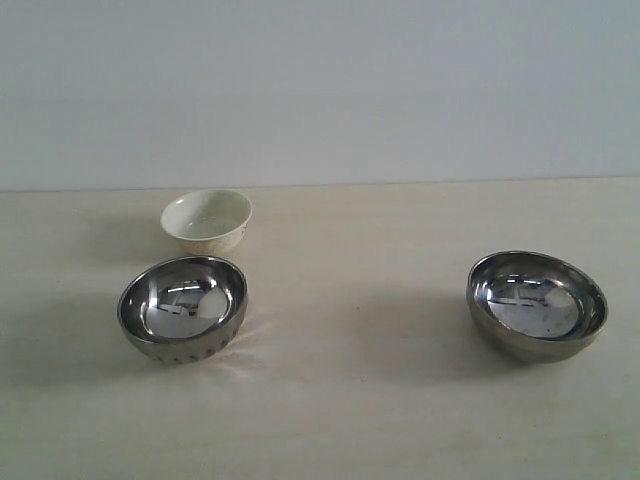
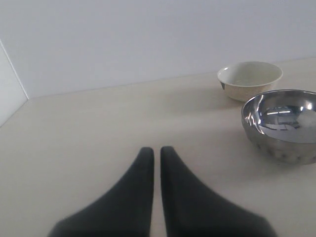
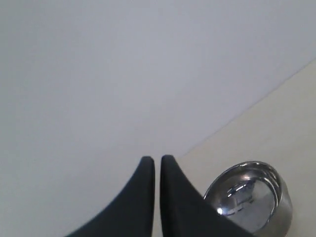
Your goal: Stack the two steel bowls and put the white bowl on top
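Two shiny steel bowls stand apart on the pale table: one on the left (image 1: 183,307) and one on the right (image 1: 537,304). The cream-white bowl (image 1: 206,220) sits just behind the left steel bowl, close to it. The left wrist view shows that steel bowl (image 2: 281,123) and the white bowl (image 2: 250,79) off to one side of my left gripper (image 2: 153,150), which is shut and empty over bare table. My right gripper (image 3: 153,160) is shut and empty too, with the right steel bowl (image 3: 249,200) beside it. Neither gripper appears in the exterior view.
The pale table (image 1: 360,260) runs back to a plain light wall (image 1: 320,90). A white panel edge (image 2: 10,94) shows at the side of the left wrist view.
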Available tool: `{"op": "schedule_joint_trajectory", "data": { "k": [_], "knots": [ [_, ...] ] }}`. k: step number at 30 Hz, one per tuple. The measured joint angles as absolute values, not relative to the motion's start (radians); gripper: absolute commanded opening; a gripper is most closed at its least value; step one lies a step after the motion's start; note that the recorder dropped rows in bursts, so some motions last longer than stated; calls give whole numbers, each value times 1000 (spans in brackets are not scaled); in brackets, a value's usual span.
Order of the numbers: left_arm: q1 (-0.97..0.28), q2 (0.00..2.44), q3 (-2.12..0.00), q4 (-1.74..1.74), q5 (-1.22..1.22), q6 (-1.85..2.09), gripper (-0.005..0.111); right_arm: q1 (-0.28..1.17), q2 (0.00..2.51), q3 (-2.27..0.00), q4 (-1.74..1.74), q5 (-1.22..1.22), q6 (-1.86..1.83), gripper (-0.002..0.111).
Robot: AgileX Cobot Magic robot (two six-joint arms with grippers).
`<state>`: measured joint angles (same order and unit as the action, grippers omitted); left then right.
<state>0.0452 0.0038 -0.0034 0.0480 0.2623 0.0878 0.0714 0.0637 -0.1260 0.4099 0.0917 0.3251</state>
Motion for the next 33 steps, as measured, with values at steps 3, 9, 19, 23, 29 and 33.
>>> {"op": "schedule_joint_trajectory", "data": {
  "k": [3, 9, 19, 23, 29, 33],
  "knots": [
    [45, 4, -3, 48, 262, 88, 4, 71, 188, -204, 412, 92, 247, 0],
    [45, 4, -3, 48, 262, 88, 4, 71, 494, -371, 412, 98, 143, 0],
    [45, 4, -3, 48, 262, 88, 4, 71, 1081, -751, 297, 393, 54, 0],
    [45, 4, -3, 48, 262, 88, 4, 71, 1272, -926, 114, 607, 141, 13],
    [45, 4, -3, 48, 262, 88, 4, 71, 1402, -1063, -151, 761, 282, 51],
    [45, 4, -3, 48, 262, 88, 4, 71, 1447, -1092, -182, 765, 299, 51]
  ]
}}
